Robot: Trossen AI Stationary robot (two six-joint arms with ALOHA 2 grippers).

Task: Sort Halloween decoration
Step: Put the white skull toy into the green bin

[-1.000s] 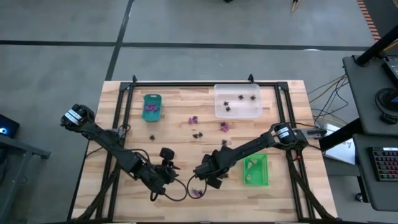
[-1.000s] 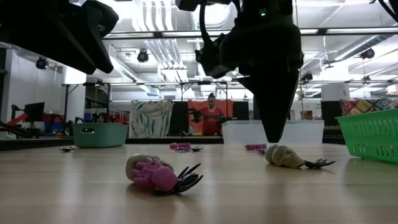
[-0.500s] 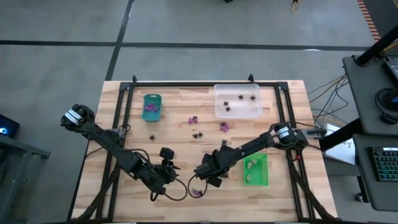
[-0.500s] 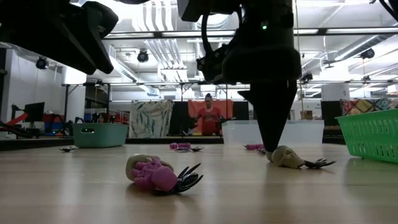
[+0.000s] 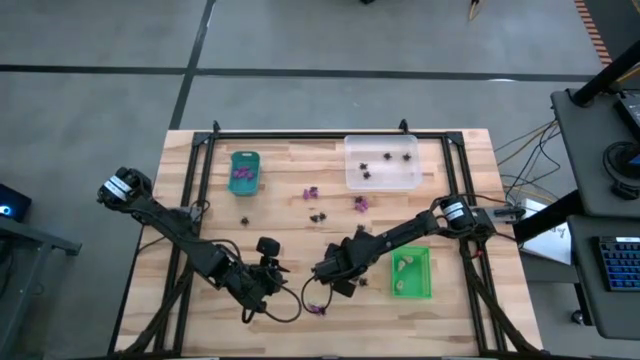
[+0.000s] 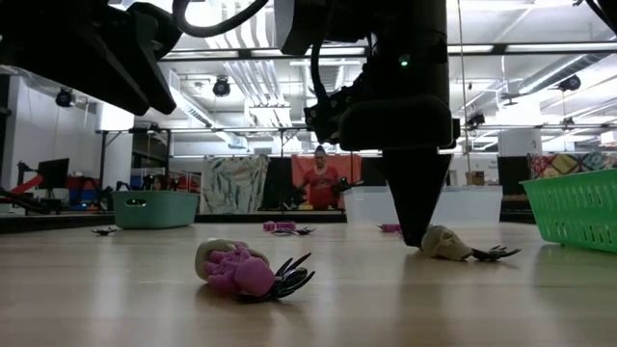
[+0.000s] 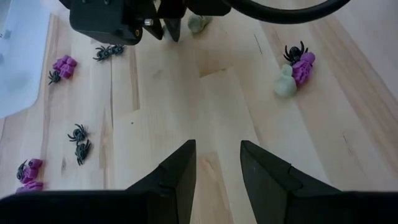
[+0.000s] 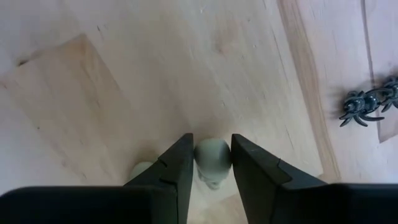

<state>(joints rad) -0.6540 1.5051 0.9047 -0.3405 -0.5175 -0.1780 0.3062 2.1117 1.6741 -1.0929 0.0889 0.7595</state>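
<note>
A: Trays?
B: Three: one teal tray, one clear tray, one green tray.
A: Arms?
B: Two: left arm, right arm.
A: Halloween decoration?
B: Many, three colours, exact count unclear. One person.

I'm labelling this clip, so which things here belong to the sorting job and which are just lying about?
Job: pale skull between the right gripper jaws; purple trinkets; black spiders; teal tray; clear tray; green tray.
Lying about: keyboard; loose cables.

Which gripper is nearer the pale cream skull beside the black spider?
Right. The right gripper has its fingers on either side of the pale skull; the left gripper hovers open over bare wood, well short of it.
</note>
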